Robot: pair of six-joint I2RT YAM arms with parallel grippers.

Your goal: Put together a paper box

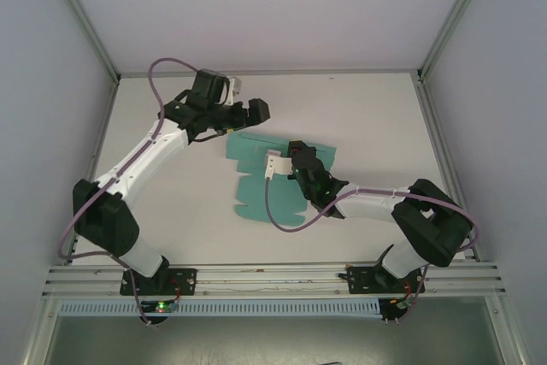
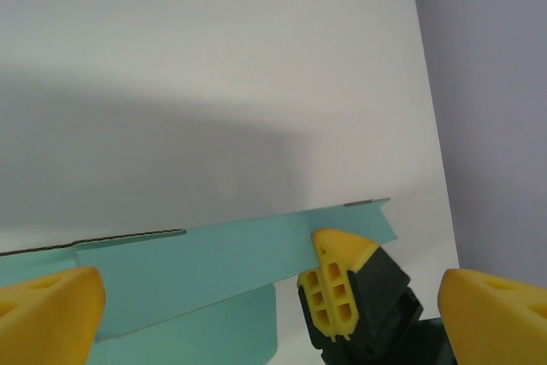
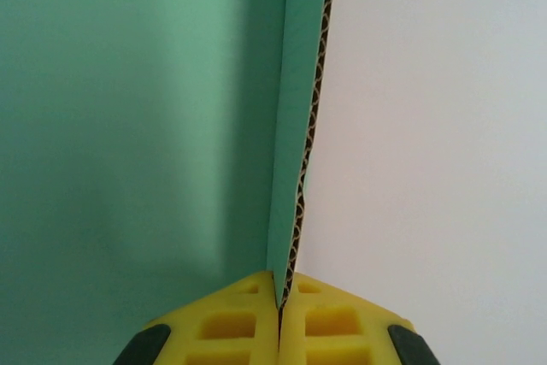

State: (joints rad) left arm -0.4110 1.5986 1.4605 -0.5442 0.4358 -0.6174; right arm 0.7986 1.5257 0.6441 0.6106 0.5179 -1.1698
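My right pincer (image 3: 279, 301) is clamped on 1 raised flap (image 3: 295, 126) of the paper box (image 1: 256, 190); my left pincer (image 1: 253, 114) gapes empty just beyond it. The rest lies flat on the desk (image 1: 376, 117), so I judge the folding barely begun.

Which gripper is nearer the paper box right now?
Right. The right gripper is shut on an upright flap of the box; the left gripper is open by the box's far edge, gripping nothing.
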